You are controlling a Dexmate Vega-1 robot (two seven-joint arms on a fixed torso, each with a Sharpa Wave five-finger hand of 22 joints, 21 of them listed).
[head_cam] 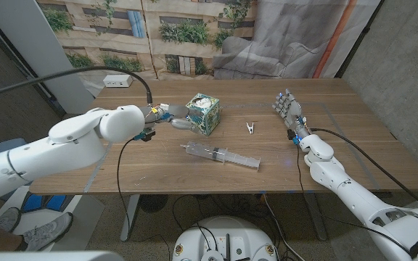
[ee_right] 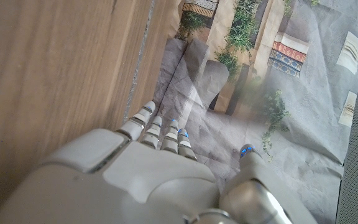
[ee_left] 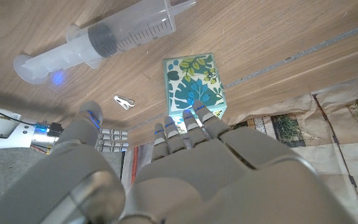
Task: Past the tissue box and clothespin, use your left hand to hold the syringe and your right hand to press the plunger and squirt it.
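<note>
A large clear syringe (head_cam: 220,155) lies on the wooden table (head_cam: 354,145) near its front edge; in the left wrist view the syringe (ee_left: 104,40) shows its dark plunger seal. Behind it stands a leaf-patterned tissue box (head_cam: 203,114), also the tissue box (ee_left: 194,87). A small clothespin (head_cam: 250,128) lies to the box's right, seen as the clothespin (ee_left: 124,101) too. My left hand (head_cam: 167,116) hovers beside the box's left side, open, fingers (ee_left: 188,127) stretched toward it and holding nothing. My right hand (head_cam: 287,110) stands at the right, open, fingers (ee_right: 160,134) apart.
A white power strip (head_cam: 117,80) sits at the table's back left corner. A printed backdrop and a grey cloth hang behind the table. Black cables run along both arms. Bare wood stretches between the syringe and my right hand.
</note>
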